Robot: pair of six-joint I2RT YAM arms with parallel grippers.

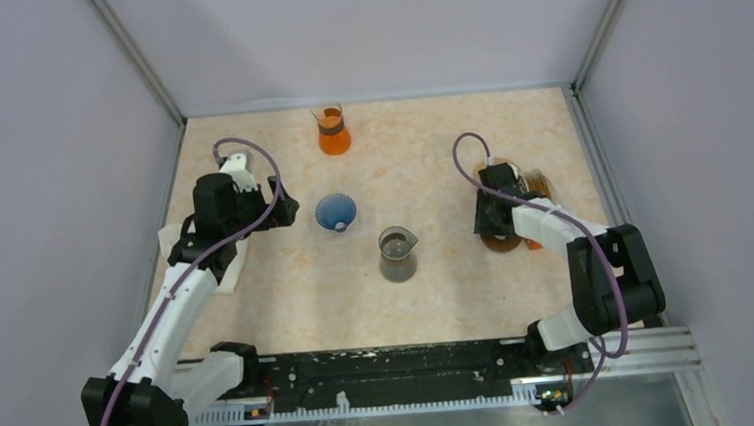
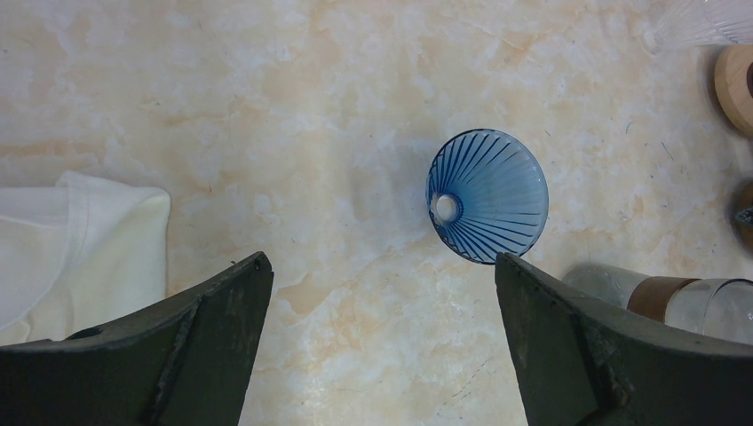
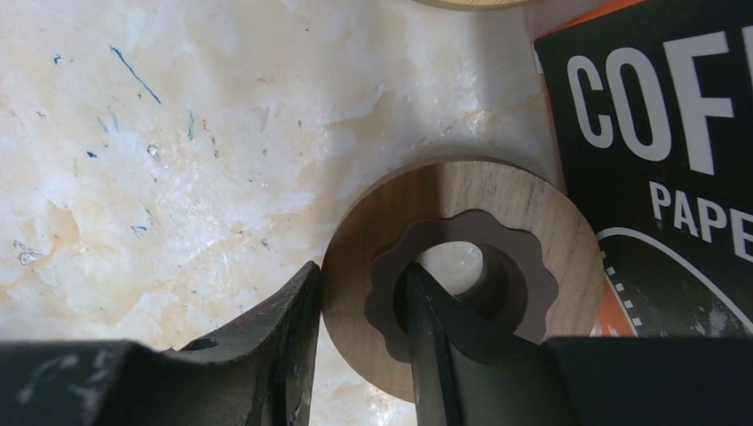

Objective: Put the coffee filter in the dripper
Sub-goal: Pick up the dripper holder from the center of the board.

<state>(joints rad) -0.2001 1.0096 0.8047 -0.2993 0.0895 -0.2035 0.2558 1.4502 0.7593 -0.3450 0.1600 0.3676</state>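
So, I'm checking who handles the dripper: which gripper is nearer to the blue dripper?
Left. The left gripper hangs open with the blue dripper just ahead of it; the right gripper is far across the table, pinching the rim of a wooden ring.

Ahead of my black left fingers (image 2: pixel 178 355), a blue ribbed dripper (image 2: pixel 488 197); at my right fingers (image 3: pixel 266 355), a brown wood-grain ring (image 3: pixel 355 266); beige marbled desk (image 2: pixel 266 133).

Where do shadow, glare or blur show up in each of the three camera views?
Top external: even, diffuse light, only a faint shadow by the glass carafe. Left wrist: the blue dripper is sharp; the near fingers are dark, nearly featureless. Right wrist: a shadow crosses the wooden ring, and the close fingers look soft.
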